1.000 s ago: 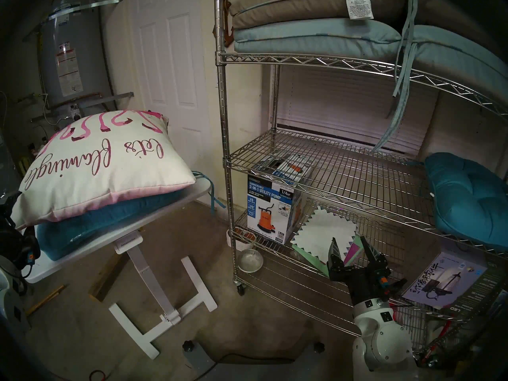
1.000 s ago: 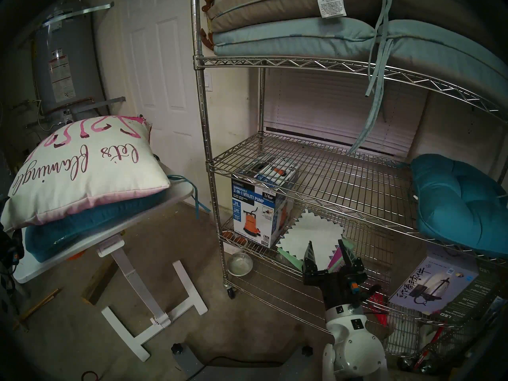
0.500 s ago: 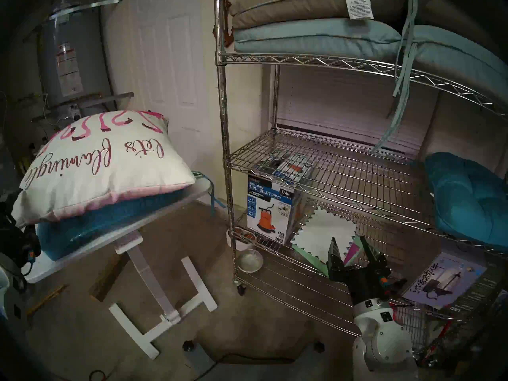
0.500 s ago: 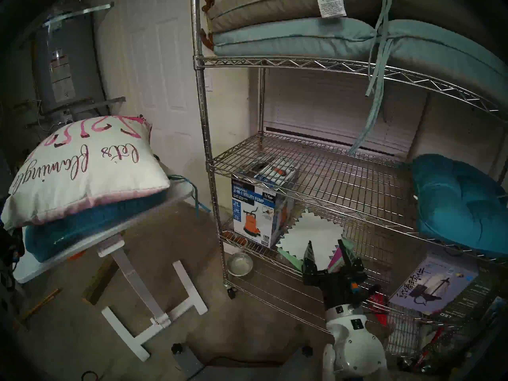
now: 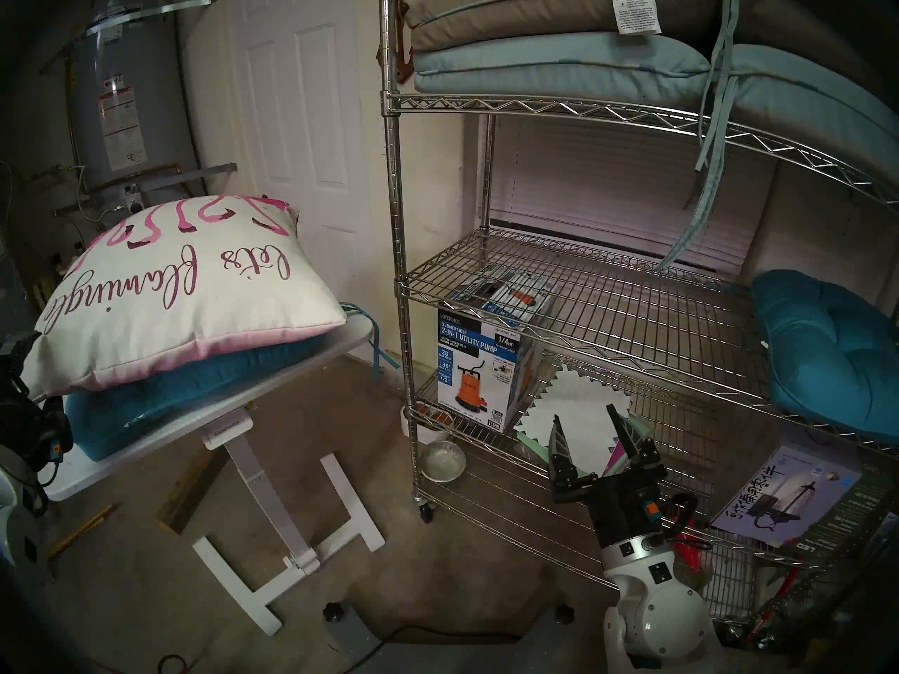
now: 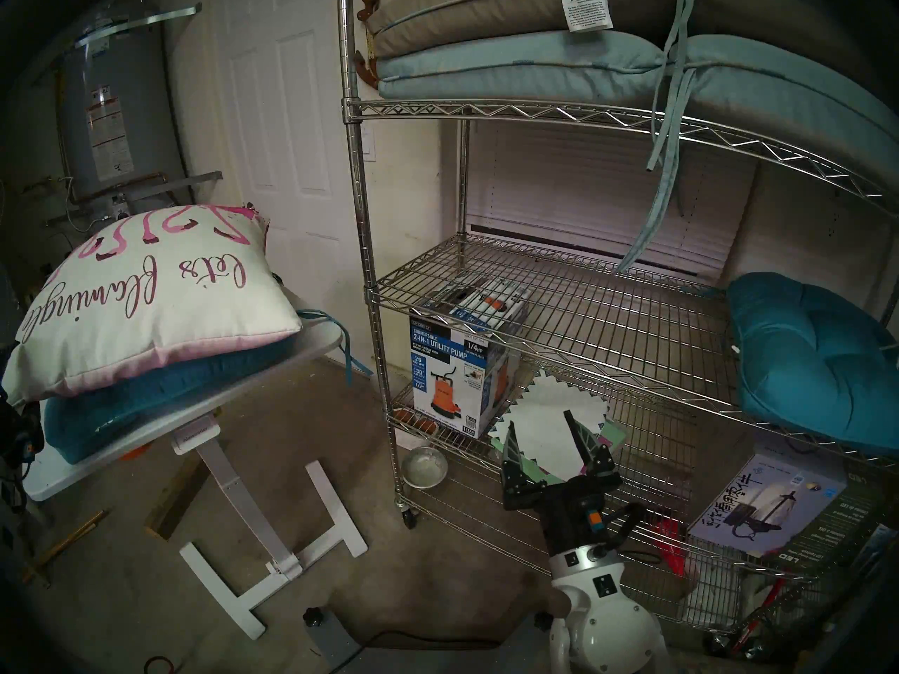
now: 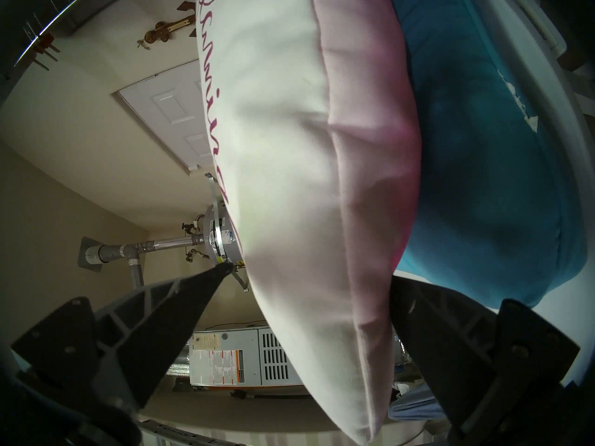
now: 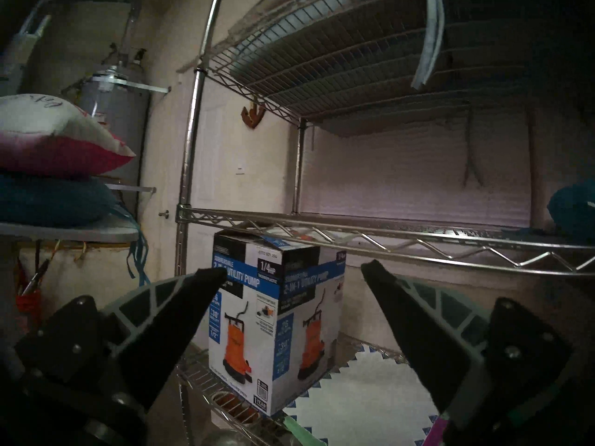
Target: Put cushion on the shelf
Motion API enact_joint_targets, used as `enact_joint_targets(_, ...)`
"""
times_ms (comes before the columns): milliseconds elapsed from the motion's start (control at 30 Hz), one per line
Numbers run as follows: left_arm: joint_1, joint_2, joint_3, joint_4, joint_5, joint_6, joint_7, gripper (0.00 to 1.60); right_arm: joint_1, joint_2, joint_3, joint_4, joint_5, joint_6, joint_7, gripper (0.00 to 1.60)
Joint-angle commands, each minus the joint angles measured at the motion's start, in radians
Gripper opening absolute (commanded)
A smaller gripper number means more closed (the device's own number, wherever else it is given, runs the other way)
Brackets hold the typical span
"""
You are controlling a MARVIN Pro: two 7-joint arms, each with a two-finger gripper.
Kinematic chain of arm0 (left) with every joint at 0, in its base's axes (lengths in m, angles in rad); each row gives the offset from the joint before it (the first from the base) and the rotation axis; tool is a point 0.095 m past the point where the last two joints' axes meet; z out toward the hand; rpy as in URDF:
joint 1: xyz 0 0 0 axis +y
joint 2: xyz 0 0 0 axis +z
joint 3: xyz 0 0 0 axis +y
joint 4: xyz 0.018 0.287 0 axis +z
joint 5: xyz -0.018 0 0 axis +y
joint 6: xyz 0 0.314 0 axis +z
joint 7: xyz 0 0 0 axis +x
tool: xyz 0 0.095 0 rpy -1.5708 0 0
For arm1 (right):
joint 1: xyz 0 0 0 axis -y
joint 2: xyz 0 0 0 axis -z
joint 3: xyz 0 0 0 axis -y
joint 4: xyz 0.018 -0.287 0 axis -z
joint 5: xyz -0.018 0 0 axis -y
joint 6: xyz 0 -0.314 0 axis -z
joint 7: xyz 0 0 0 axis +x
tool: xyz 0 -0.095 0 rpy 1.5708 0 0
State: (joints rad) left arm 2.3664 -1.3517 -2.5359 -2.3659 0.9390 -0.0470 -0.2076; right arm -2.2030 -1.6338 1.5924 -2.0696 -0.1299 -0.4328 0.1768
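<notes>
The cushion [image 5: 185, 298], cream with pink lettering and a pink underside, lies on a teal seat cushion [image 5: 170, 396] on the small white tilted table [image 5: 78, 478] at the left. My left gripper [image 5: 22, 362] is at its near left corner. In the left wrist view the gripper [image 7: 310, 274] is open, with the cushion's corner [image 7: 306, 178] between the fingers [image 7: 180, 300]. The chrome wire shelf [image 5: 396, 220] stands to the right. My right gripper [image 5: 584, 413] is open and empty, low in front of the shelf's lower tier.
The shelf's middle tier holds a second teal cushion [image 5: 827, 347] at its right end. Grey and pale blue pads [image 5: 559, 60] fill the top tier. A pump box [image 5: 479, 366] and papers sit on the lower tier. A metal bowl [image 5: 442, 460] lies on the bottom tier.
My right gripper has moved to the left and slightly up, still open. The left gripper and the cushion have barely moved.
</notes>
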Motion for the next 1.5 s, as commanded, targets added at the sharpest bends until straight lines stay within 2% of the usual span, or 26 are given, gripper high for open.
enact_joint_targets(0, -0.003, -0.002, -0.009, -0.010, -0.003, 0.000, 0.003, 1.60, 0.046, 0.045, -0.062, -0.007, -0.069, -0.115, -0.027, 1.60)
enact_joint_targets(333, -0.010, -0.006, -0.010, -0.009, 0.000, -0.005, -0.002, 1.60, 0.114, 0.105, -0.155, 0.036, -0.230, -0.279, -0.094, 1.60)
enact_joint_targets(367, -0.010, -0.006, -0.010, -0.010, 0.000, -0.006, -0.002, 1.60, 0.122, 0.110, -0.165, 0.040, -0.241, -0.277, -0.106, 1.60)
enact_joint_targets(633, -0.016, -0.009, -0.010, -0.009, 0.003, -0.010, -0.006, 1.60, 0.225, 0.134, -0.228, 0.111, -0.366, -0.410, -0.195, 1.60)
enact_joint_targets(733, -0.017, -0.010, -0.010, -0.009, 0.003, -0.011, -0.007, 1.60, 0.239, 0.138, -0.243, 0.108, -0.384, -0.406, -0.207, 1.60)
enact_joint_targets(867, -0.020, -0.011, -0.010, -0.009, 0.005, -0.013, -0.009, 1.60, 0.300, 0.144, -0.276, 0.114, -0.427, -0.409, -0.237, 1.60)
enact_joint_targets(900, -0.021, -0.011, -0.010, -0.008, 0.005, -0.014, -0.009, 1.60, 0.291, 0.146, -0.279, 0.097, -0.436, -0.402, -0.239, 1.60)
enact_joint_targets(1100, -0.025, -0.013, -0.011, -0.008, 0.008, -0.017, -0.012, 1.60, 0.360, 0.168, -0.350, 0.091, -0.481, -0.380, -0.286, 1.60)
enact_joint_targets(1367, -0.030, -0.018, -0.012, -0.010, 0.010, -0.022, -0.015, 1.60, 0.435, 0.182, -0.431, 0.134, -0.547, -0.334, -0.416, 1.60)
enact_joint_targets(1433, -0.031, -0.019, -0.013, -0.010, 0.011, -0.023, -0.016, 1.60, 0.457, 0.187, -0.456, 0.153, -0.575, -0.319, -0.476, 1.60)
enact_joint_targets(1467, -0.031, -0.020, -0.013, -0.010, 0.011, -0.024, -0.016, 1.60, 0.454, 0.182, -0.450, 0.149, -0.569, -0.317, -0.454, 1.60)
